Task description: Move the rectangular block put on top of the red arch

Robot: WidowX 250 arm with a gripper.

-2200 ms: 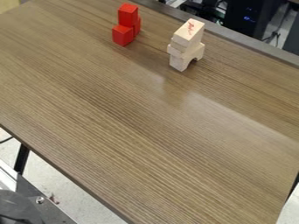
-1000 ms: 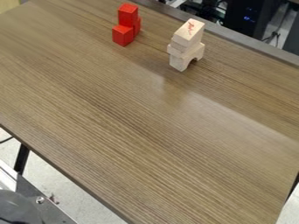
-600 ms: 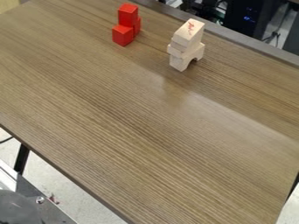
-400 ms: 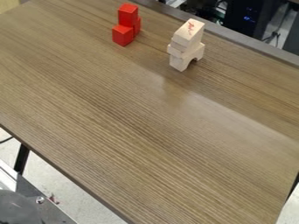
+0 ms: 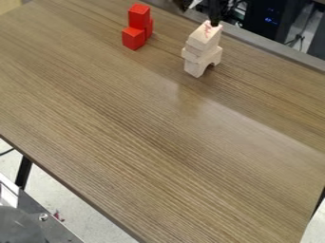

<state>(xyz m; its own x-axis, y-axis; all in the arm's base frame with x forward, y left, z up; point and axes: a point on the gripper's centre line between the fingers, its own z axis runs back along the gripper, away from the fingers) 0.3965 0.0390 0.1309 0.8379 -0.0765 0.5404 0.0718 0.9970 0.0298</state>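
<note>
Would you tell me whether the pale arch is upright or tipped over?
Upright: the pale arch stands on its legs on the table, its opening facing down and pale blocks stacked on top.

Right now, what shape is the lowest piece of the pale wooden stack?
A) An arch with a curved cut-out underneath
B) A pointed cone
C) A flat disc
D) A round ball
A: the bottom piece, a pale arch, stands on the table with a curved opening cut into its underside.
</note>
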